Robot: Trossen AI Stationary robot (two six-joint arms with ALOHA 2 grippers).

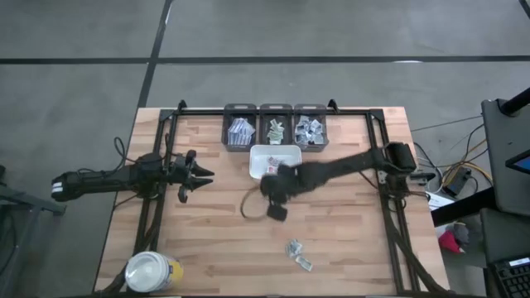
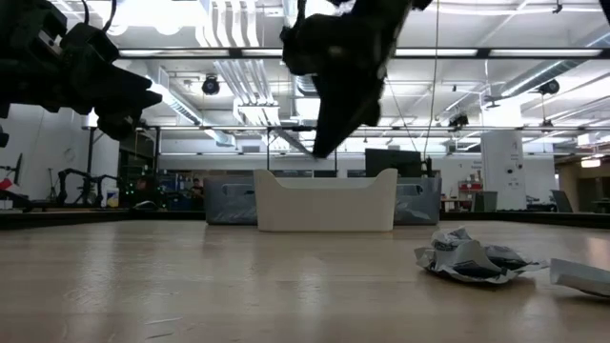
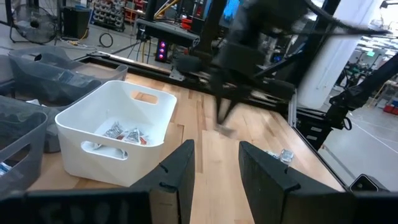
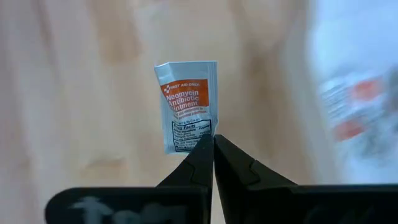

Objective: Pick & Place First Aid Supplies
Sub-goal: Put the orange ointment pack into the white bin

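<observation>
From above, the right gripper (image 1: 277,211) is seen only as a dark mass just in front of the white tray (image 1: 256,154), and what it carries is hidden there; in the low view it hangs blurred above the table, its tips cut off against the bright room. In the right wrist view the fingers (image 4: 198,163) are pressed tightly together and a small white sachet (image 4: 186,104) with an orange band is pinched by its lower edge, held upright over the wooden table (image 1: 348,248); the blurred white and orange shapes beside it cannot be made out clearly. The left gripper (image 1: 207,175) is parked well to the left of the tray, above the table, with its fingers (image 3: 179,173) spread apart and nothing between them. Inside the tray a few packets (image 3: 124,132) with red and grey print are seen lying on the bottom. Behind the tray three dark bins (image 1: 274,126) are lined up side by side, each holding a heap of small packets; their print is too small to read. A loose cluster of crumpled packets (image 1: 298,255) is left on the table near the front, well apart from the tray. A yellow jar (image 1: 151,271) with a white lid is wholly in view at the front left corner.
</observation>
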